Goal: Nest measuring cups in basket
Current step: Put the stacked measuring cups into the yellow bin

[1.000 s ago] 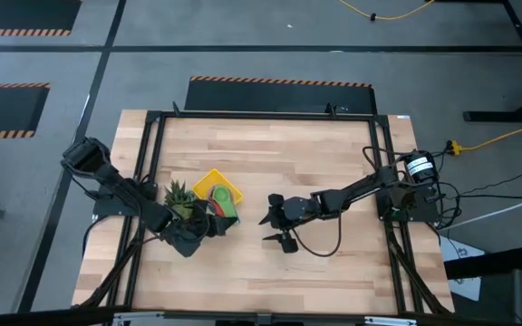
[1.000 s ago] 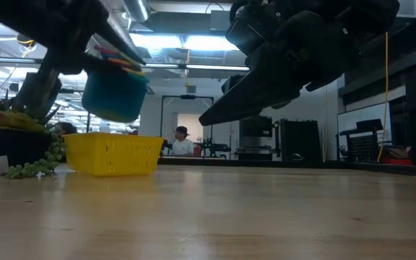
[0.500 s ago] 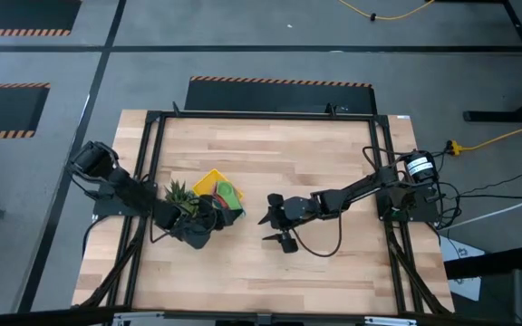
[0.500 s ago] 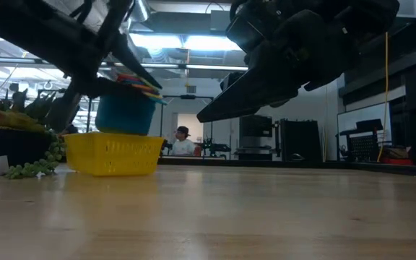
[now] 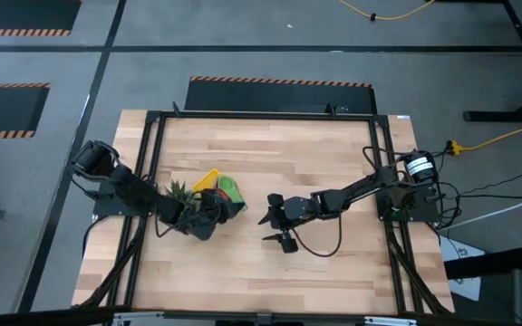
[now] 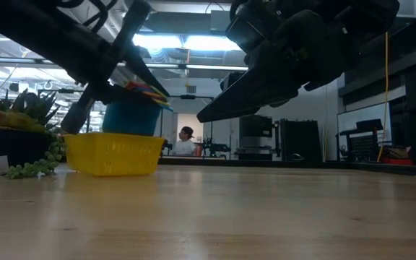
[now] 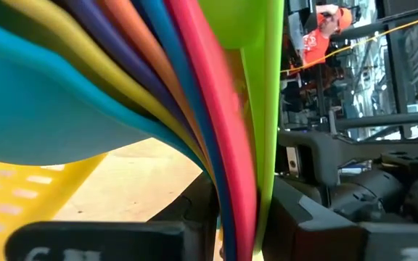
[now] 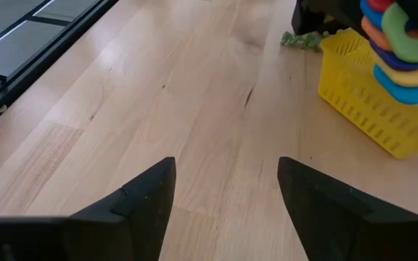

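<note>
The left gripper [image 5: 208, 210] is clamped on the handles of the stacked measuring cups [image 6: 130, 114] — the stack hangs just above the basket [image 6: 113, 154], near the desk's left edge. The right gripper [image 5: 275, 219] hangs mid-desk, fingers apart.

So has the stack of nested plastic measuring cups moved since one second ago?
Yes. The stack of nested plastic measuring cups has come down toward the square yellow plastic basket, held by the left gripper.

Spiky green plant [image 5: 178, 191] in a dark pot stands at the left of the wooden tabletop [image 5: 270, 154]. A person [image 6: 187, 142] sits in the background room.
</note>
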Controlling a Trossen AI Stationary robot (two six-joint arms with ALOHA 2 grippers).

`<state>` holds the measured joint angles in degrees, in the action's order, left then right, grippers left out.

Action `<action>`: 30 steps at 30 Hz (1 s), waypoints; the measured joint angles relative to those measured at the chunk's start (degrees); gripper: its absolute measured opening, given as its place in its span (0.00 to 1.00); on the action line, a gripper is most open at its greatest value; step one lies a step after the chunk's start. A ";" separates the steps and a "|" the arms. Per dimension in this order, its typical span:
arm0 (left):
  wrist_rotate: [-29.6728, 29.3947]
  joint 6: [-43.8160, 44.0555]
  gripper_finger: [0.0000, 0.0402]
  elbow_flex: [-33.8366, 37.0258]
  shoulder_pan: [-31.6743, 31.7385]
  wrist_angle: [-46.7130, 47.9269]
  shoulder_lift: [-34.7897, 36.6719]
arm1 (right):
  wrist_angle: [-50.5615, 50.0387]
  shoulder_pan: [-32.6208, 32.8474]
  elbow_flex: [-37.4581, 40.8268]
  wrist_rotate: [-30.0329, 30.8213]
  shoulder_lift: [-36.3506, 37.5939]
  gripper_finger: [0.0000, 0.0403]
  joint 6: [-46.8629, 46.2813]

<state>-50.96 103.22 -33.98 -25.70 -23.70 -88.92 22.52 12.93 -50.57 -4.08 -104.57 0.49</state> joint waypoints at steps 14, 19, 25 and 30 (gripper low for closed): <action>6.44 0.18 0.19 0.00 2.45 0.24 0.00 | -0.04 0.00 0.00 0.00 0.00 0.62 0.00; 8.46 0.19 0.20 0.00 2.45 0.24 0.00 | -0.04 0.00 0.00 0.00 -0.01 0.62 0.00; 10.26 0.18 0.21 0.00 2.45 0.55 0.00 | -0.07 0.00 0.00 0.00 -0.02 0.62 0.00; 10.16 0.18 0.25 0.00 2.45 0.55 0.00 | -0.07 0.00 0.00 -0.02 -0.02 0.62 0.00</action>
<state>-40.80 103.39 -33.98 -23.24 -23.16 -88.92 22.46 12.93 -50.57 -4.10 -104.60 0.49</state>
